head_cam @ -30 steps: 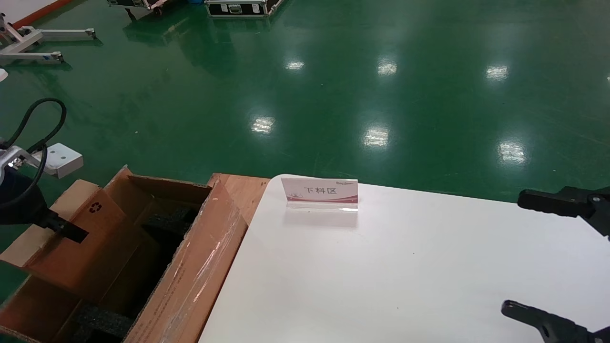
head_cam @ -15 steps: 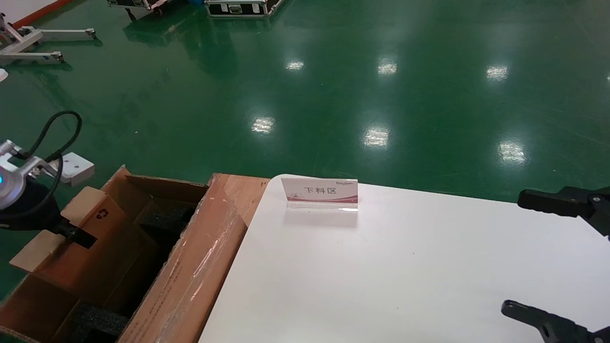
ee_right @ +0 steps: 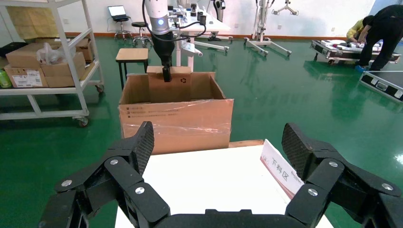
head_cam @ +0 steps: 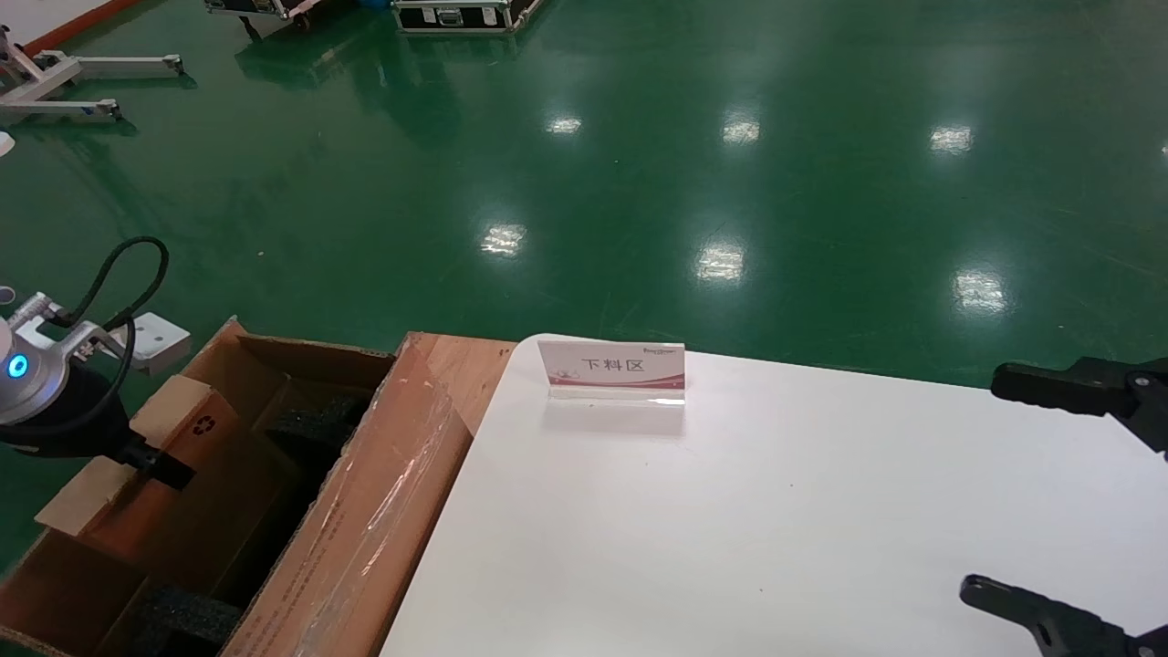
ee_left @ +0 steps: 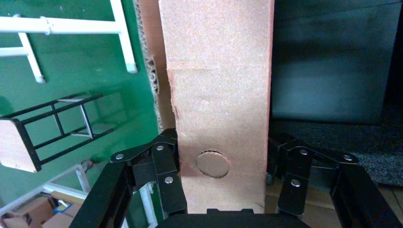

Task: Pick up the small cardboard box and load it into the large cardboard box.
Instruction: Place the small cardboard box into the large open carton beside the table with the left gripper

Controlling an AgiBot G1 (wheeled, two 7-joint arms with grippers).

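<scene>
**Small box gripped and partway into the carton, release not yet done**

I have the left gripper (head_cam: 164,472) at the lower left of the head frame, clamped on the small cardboard box (head_cam: 151,438), one finger on each broad face. The left wrist view confirms it: the fingers (ee_left: 166,183) press the box's (ee_left: 221,109) two sides, with its narrow tan edge and a round punched hole running up the middle of the frame. The recycling symbol shows on the face turned toward my head camera.

The box stands on edge inside the open top of the large cardboard box (head_cam: 365,511), along its far-left wall, above the black foam pad (head_cam: 315,424). In the right wrist view, upper centre, its top rises above the carton's (ee_right: 176,123) rim.

I judge the pickup done and the loading mostly done. What is left: open the fingers, lift clear.

The right gripper (head_cam: 1040,497) sits idle at the right edge over the white table (head_cam: 776,511), jaws wide apart and holding nothing, well away from the sign stand (head_cam: 611,370).
</scene>
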